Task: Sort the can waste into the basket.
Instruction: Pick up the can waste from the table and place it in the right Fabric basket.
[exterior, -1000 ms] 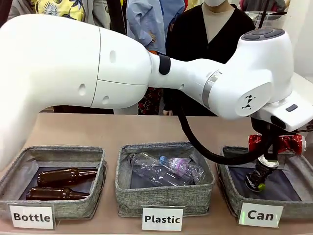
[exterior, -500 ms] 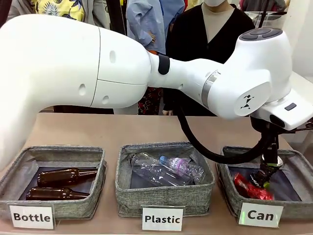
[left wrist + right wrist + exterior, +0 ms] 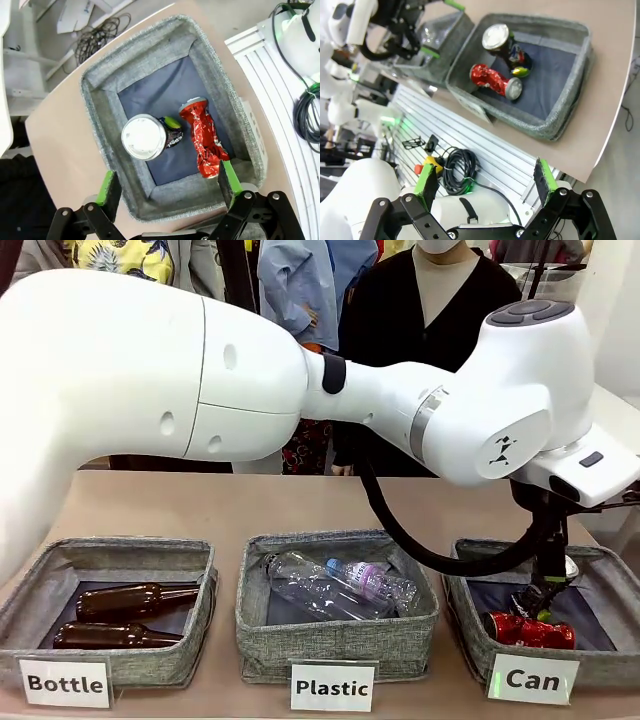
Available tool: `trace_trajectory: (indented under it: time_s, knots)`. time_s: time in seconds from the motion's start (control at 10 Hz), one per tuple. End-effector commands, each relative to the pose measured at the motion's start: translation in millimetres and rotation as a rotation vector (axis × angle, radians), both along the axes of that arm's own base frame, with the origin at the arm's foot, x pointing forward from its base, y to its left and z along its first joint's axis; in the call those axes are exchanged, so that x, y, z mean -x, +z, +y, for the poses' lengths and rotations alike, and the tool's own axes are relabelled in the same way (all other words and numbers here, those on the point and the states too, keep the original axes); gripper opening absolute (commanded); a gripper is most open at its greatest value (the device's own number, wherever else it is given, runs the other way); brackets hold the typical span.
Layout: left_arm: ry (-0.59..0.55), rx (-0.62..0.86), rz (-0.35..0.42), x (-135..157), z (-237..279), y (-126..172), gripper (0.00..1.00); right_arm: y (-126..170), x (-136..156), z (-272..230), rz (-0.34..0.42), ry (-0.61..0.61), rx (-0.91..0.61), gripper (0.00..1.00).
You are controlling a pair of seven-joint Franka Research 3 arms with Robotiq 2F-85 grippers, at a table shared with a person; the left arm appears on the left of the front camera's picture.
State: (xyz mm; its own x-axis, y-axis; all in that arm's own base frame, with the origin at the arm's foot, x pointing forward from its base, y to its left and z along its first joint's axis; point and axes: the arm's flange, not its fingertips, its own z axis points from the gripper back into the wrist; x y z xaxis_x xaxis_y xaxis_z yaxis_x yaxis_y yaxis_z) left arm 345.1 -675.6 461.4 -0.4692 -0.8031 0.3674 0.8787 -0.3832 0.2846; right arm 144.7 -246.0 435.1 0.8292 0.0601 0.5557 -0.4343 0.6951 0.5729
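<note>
The left gripper hangs wide open and empty above the basket; red can and dark can lie below it.

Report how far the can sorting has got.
Done: the red can and the dark can both lie inside the Can basket. In hand: nothing; the left gripper hangs open above the basket, and the right gripper is open too. Left: no cans show outside the basket.

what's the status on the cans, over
Left gripper open above the Can basket. Right gripper open, off the table edge. Red can and dark can both inside. Nothing blocking.
</note>
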Motion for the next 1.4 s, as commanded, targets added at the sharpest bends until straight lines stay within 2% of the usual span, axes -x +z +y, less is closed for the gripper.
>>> trace_trajectory:
  time_s: [0.0,0.2,0.3,0.5,0.6,0.8,0.9,1.0,1.1,1.3]
  knots:
    - [0.039,0.008,0.003,3,23,6,1.00,4,0,1,0.006,-0.023,-0.008,1.00]
    - [0.076,-0.088,0.104,7,69,24,1.00,0,0,0,0.000,0.000,0.000,1.00]
    - [0.107,-0.084,0.111,11,107,40,1.00,6,-29,15,0.044,-0.071,0.003,1.00]
    - [0.199,-0.044,0.150,19,203,71,1.00,17,-90,65,0.051,-0.021,-0.024,1.00]
    - [0.221,-0.024,0.235,25,263,82,1.00,26,-125,95,0.048,0.006,-0.031,1.00]
    - [0.323,0.041,0.387,33,378,86,1.00,41,-179,161,0.105,0.095,-0.129,1.00]
    - [0.413,0.145,0.472,31,437,85,1.00,41,-204,196,0.150,0.090,-0.183,1.00]
    - [0.726,0.434,0.597,27,499,84,1.00,34,-221,232,0.205,0.076,-0.243,1.00]
    - [0.786,0.603,0.714,25,547,81,1.00,22,-233,251,0.297,0.031,-0.292,1.00]
    - [0.824,0.695,0.943,17,613,50,1.00,3,-240,251,0.471,-0.098,-0.495,1.00]
